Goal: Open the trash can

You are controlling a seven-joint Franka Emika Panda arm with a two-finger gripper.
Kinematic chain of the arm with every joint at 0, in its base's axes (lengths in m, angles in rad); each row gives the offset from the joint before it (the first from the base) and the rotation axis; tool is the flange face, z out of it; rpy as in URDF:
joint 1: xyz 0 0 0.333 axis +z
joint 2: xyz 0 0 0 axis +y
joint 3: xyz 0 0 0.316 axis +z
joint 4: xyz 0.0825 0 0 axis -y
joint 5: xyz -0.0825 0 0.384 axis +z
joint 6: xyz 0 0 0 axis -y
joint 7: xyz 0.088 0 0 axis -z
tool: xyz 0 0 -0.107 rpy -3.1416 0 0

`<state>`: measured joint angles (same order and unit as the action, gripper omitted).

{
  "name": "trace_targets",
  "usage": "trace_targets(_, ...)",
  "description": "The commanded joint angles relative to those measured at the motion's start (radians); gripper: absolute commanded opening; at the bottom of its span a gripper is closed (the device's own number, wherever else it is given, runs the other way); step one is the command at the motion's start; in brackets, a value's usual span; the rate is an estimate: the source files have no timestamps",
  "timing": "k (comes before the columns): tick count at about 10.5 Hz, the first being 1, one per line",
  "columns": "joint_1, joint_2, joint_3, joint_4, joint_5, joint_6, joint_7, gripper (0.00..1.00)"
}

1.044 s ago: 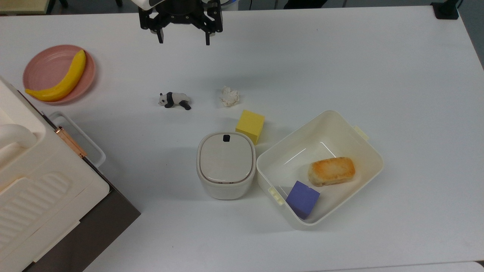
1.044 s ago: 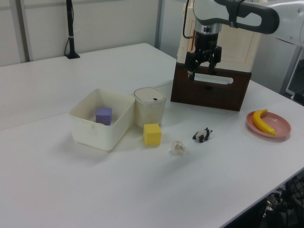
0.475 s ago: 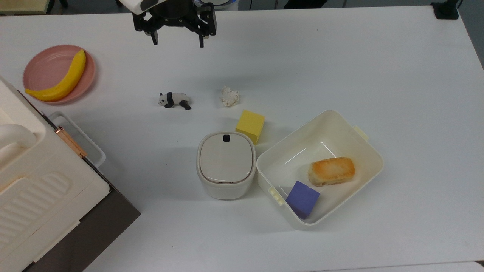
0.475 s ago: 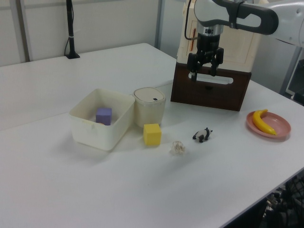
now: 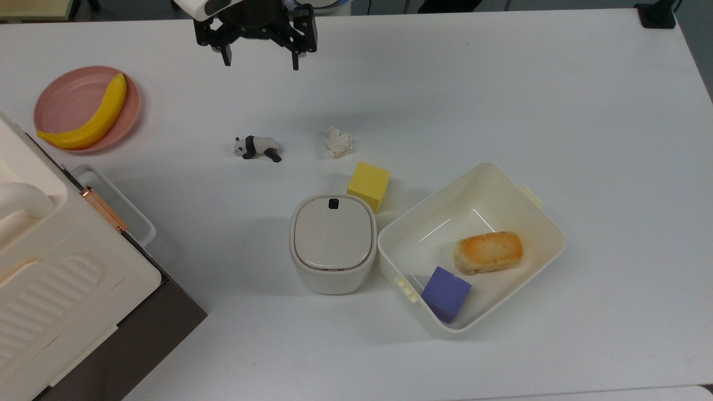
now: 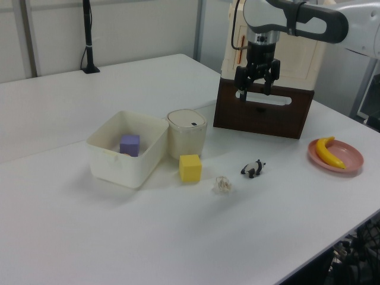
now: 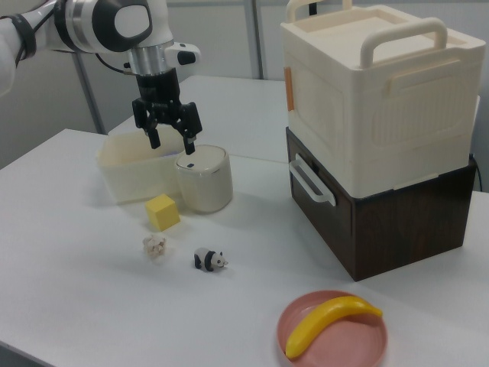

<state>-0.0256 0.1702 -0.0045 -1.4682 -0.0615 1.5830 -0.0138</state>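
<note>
The trash can (image 5: 333, 245) is a small cream-white rounded-square bin in the middle of the white table, its flat lid shut. A small black button (image 5: 333, 203) sits at the lid's far edge. The bin also stands in the left view (image 6: 187, 133) and in the right view (image 7: 203, 177). My gripper (image 5: 260, 62) hangs open and empty high over the table's far side, well apart from the bin, left of it in the top view. It is also seen from the left (image 6: 255, 92) and from the right (image 7: 171, 144).
A cream tub (image 5: 497, 172) beside the bin holds a bread roll (image 5: 488, 252) and a purple cube (image 5: 445, 293). A yellow cube (image 5: 368, 185), crumpled paper (image 5: 338, 142) and a toy panda (image 5: 257, 147) lie nearby. A pink plate (image 5: 67, 97) carries a banana (image 5: 92, 121). A large white-and-brown appliance (image 5: 61, 289) fills the top view's left.
The open gripper has shifted a little toward the top view's left. Nothing on the table has moved.
</note>
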Motion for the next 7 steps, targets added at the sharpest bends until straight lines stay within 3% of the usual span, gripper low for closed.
trace_targets(1, 0.006, -0.012, -0.005, -0.004, -0.009, -0.028, -0.008, 1.00)
trace_targets(7, -0.023, -0.011, -0.006, 0.000, -0.014, -0.021, -0.017, 1.00)
